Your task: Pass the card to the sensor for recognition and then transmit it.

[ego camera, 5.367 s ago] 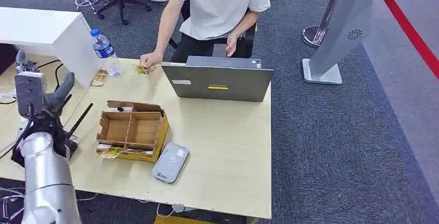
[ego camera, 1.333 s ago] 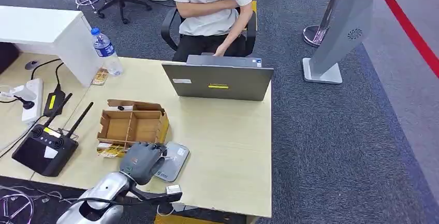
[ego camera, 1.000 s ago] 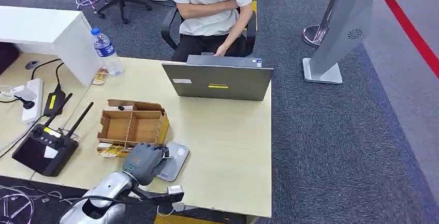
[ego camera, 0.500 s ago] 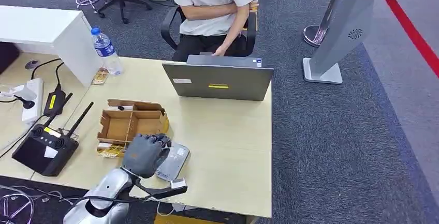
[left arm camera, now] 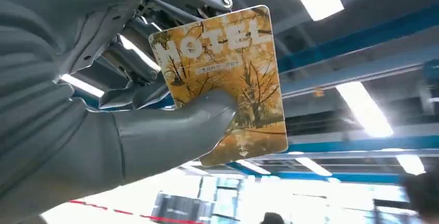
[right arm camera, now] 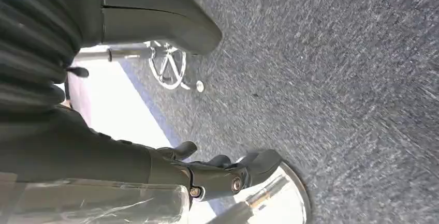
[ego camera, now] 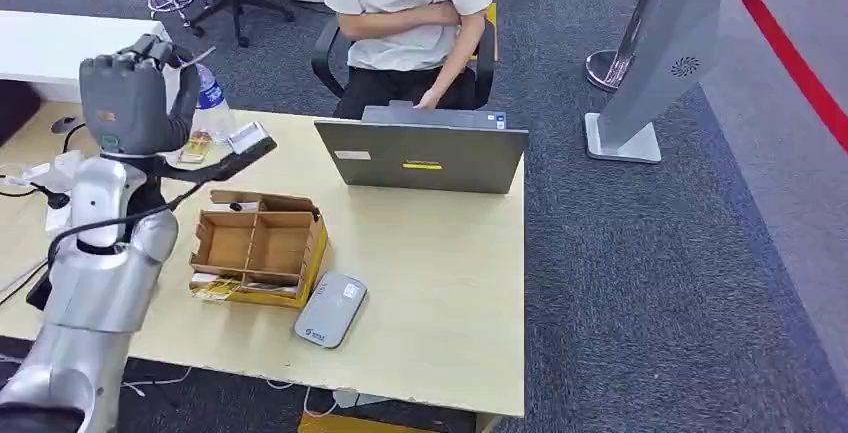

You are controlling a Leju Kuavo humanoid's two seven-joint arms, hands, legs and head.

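Grey carpet runs round a pale wooden desk (ego camera: pixel 440 283) that carries a laptop (ego camera: pixel 421 156), a divided cardboard box (ego camera: pixel 255 249) and, just beside the box, the grey card sensor (ego camera: pixel 330 311). A person sits behind the laptop w/ one forearm across the body, the other arm reaching down.

Left hand (ego camera: pixel 125 103) is raised high over the desk's far-left corner, near the water bottle (ego camera: pixel 210 103). From the left wrist cam the card (left arm camera: pixel 228 74) (orange autumn print, "HOTEL" across it) is pinched betw. thumb and fingers (left arm camera: pixel 129 61), facing up toward ceiling lights. Right hand (right arm camera: pixel 217 175) hangs low over the carpet, fingers open, nothing in it.

Step in hand, as I read it: scan looks done, hand-over under way. Next move prob. calls for reaching the card out toward the person and holding it steady until it's taken.

Vs. half a sec. ago: the left hand sat low over the sensor at the desk's near edge; now it's lifted well clear, sensor uncovered. Box, laptop, sensor unmoved.
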